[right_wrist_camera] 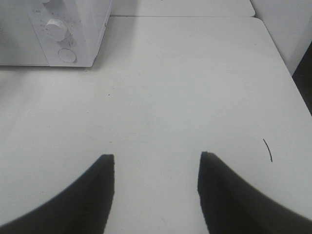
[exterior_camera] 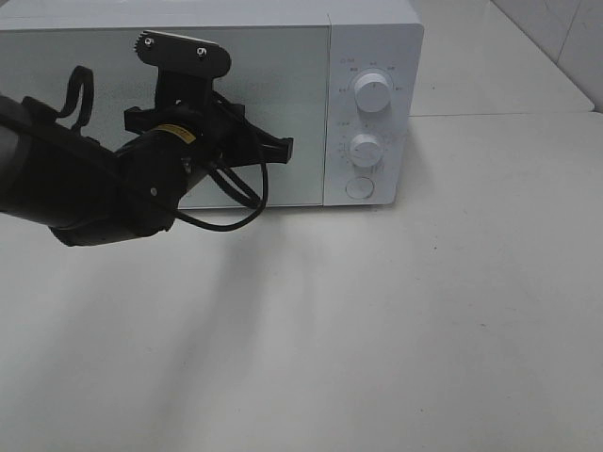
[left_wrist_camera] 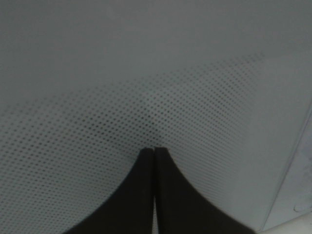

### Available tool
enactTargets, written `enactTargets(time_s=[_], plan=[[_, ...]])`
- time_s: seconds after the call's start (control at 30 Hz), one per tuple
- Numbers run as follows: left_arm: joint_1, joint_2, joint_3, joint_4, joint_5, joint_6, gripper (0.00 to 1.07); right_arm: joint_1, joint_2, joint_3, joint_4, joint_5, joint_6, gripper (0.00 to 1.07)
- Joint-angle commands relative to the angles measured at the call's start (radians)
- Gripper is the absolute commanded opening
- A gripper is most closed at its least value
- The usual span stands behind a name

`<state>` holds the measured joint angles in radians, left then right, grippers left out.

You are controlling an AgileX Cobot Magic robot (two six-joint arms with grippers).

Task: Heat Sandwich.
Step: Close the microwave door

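Pointing straight at the microwave door, the left claw had its jaws pinched together on nothing, dotted glass filling everything ahead of it; whether the tips touched the glass could not be told. The right claw hung wide apart over bare desk, the microwave's knobs well ahead of it. The sandwich was out of sight in every view.

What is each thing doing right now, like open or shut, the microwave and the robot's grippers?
Microwave door: closed.
Left gripper: shut, holding nothing, tips close to the door.
Right gripper: open, empty, above the table.
Upper knob: setting too small to read.
Lower knob: setting too small to read.
Round button: nothing touching it.
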<state>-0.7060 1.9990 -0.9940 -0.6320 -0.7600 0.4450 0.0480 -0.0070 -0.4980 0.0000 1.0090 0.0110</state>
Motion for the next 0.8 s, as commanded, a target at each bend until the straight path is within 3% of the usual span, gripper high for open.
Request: enactTargets(time_s=[0.03,0.8], plan=[[0.041,0.007,-0.044,-0.044,-0.119,0.007,0.00,-0.005,-0.024,-0.001,0.000,-0.012,-0.011,0.52],[0.041,0.000,-0.044,-0.032,-0.081,0.006,0.00,-0.005,-0.024,-0.001,0.000,-0.012,-0.011,0.52]])
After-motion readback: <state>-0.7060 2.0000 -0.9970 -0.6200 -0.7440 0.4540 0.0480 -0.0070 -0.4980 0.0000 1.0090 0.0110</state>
